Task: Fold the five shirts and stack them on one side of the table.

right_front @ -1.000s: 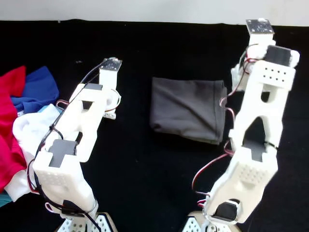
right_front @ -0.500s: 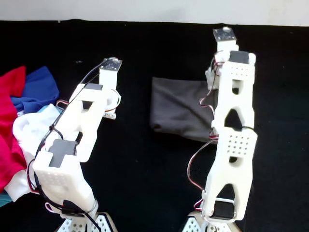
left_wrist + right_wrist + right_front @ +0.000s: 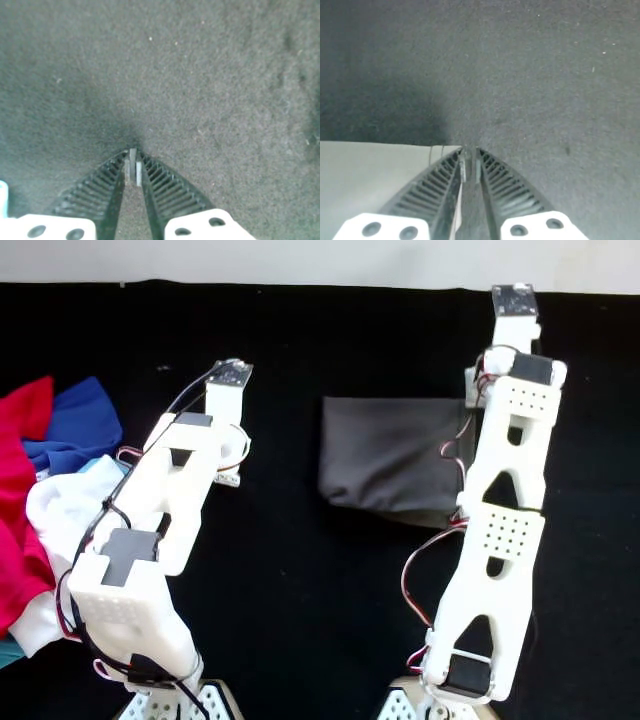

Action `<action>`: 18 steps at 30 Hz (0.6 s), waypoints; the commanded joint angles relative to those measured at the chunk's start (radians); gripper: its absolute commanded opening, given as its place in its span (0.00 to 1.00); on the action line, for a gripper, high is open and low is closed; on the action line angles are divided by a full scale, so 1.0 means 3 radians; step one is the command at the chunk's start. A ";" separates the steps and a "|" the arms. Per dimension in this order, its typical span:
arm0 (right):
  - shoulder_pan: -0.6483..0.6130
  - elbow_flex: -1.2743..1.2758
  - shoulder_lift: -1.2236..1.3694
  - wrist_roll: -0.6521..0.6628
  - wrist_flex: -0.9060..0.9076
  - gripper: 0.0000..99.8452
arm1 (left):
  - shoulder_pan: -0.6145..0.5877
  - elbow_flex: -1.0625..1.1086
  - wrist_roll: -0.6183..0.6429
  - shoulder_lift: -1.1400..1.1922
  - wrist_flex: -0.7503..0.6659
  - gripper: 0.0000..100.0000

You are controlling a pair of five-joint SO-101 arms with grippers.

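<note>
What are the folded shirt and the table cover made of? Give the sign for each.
Folded shirt: dark grey soft knit, probably cotton, matte; it lies limp with soft folded edges. Table cover: black felt-like cloth, matte; fuzzy nap with lint specks.

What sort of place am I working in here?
Likely a robot-lab test bench: black felt-covered table, two white plastic robot arms, one folded dark grey shirt and a heap of red, blue and white shirts.
</note>
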 commanded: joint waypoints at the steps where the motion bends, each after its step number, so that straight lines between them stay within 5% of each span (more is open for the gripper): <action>1: 0.0043 -0.0320 -0.0304 -0.0015 0.0376 0.07 | -0.0018 -0.0105 -0.0020 0.0023 -0.0010 0.01; 7: 0.0028 -0.0376 -0.0504 -0.0026 0.1158 0.23 | -0.0018 -0.0105 -0.0020 0.0023 -0.0010 0.01; 18: 0.0038 -0.0381 -0.0944 -0.0031 0.1071 0.23 | -0.0018 -0.0105 -0.0020 0.0028 -0.0010 0.01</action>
